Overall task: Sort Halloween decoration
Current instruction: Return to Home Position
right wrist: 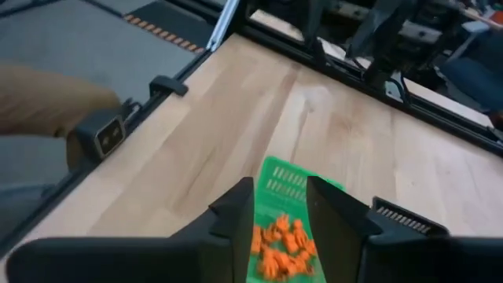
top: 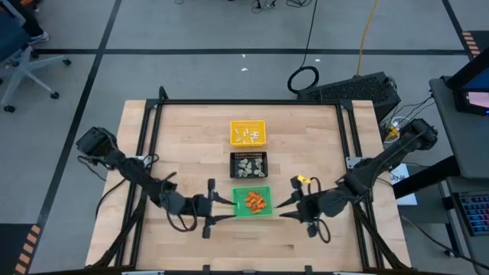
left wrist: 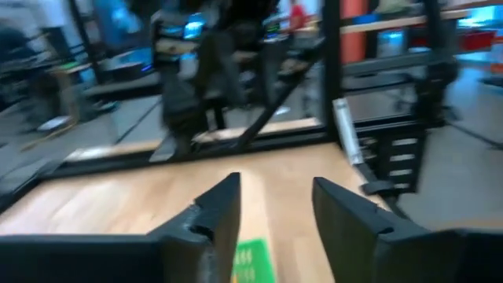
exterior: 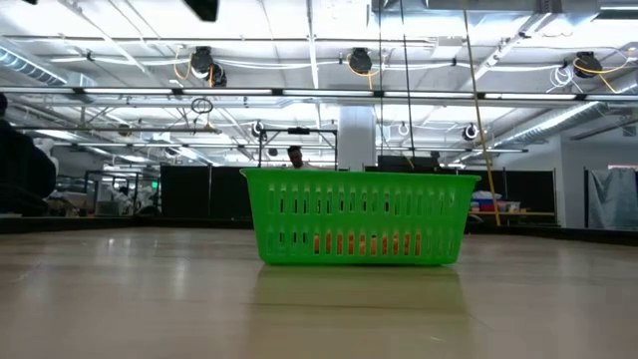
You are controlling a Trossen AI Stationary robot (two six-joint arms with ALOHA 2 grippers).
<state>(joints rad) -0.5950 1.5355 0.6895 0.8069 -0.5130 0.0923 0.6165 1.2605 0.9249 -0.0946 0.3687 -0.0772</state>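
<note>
Seemingly sorted; left end effector (top: 227, 207) and right end effector (top: 283, 209) both open, empty, flanking green tray (top: 252, 189); both are high enough to retreat without clipping it or spilling orange bits (top: 255, 201)

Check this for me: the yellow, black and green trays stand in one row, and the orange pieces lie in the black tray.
One thing is wrong. The orange pieces lie in the green tray, not the black tray, which holds the beige-grey lumps; the high view shows it. The three trays do stand in one row.

Overhead, table-level, 2 wrist views
</note>
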